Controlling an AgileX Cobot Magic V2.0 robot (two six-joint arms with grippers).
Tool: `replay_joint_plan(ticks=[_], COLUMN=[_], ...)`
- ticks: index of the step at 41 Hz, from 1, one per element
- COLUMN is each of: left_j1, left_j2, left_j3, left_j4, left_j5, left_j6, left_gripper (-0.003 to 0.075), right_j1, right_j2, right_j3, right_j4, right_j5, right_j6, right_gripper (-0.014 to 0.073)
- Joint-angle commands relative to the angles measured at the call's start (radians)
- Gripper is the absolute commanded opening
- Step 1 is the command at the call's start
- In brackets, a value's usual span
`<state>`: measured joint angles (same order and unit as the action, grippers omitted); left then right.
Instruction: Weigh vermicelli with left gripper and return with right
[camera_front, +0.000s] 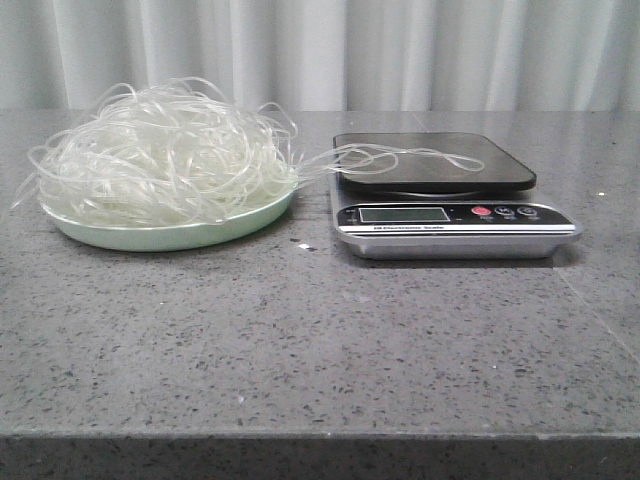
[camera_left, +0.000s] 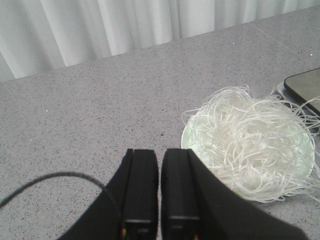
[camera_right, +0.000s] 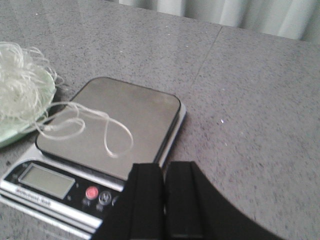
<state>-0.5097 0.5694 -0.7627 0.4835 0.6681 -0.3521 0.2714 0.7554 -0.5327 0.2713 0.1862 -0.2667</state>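
Note:
The vermicelli is a fluffy whitish tangle heaped on a pale green plate at the left of the table. A few loose strands trail from it across the dark platform of the scale. The vermicelli also shows in the left wrist view and at the edge of the right wrist view. My left gripper is shut and empty, hovering beside the plate. My right gripper is shut and empty, above the scale's corner near its buttons. Neither gripper shows in the front view.
The scale has a blank grey display, a red button and a silver base. The grey speckled table ends at a front edge near the camera. A pale curtain hangs behind.

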Motion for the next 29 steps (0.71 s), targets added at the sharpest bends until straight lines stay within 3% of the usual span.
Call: replay_joint_plan(ticks=[1, 12, 29], left_j1=[0.000, 0.000, 0.000], left_j2=[0.001, 0.001, 0.001], left_j3=[-0.024, -0.024, -0.024], left_j4=[0.023, 0.023, 0.061], left_j5=[-0.078, -0.096, -0.094], left_j6=[-0.012, -0.012, -0.012], left_gripper=[0.0144, 0.0144, 0.0144], right_j1=[-0.007, -0.007, -0.007], right_j2=[-0.085, -0.190, -0.190], right_j3=[0.071, 0.253, 0.266], right_j4=[0.003, 0.003, 0.003], right_j5=[-0.132, -0.205, -0.211], right_j6=[-0.007, -0.007, -0.007], right_gripper=[0.0152, 0.0152, 0.0150])
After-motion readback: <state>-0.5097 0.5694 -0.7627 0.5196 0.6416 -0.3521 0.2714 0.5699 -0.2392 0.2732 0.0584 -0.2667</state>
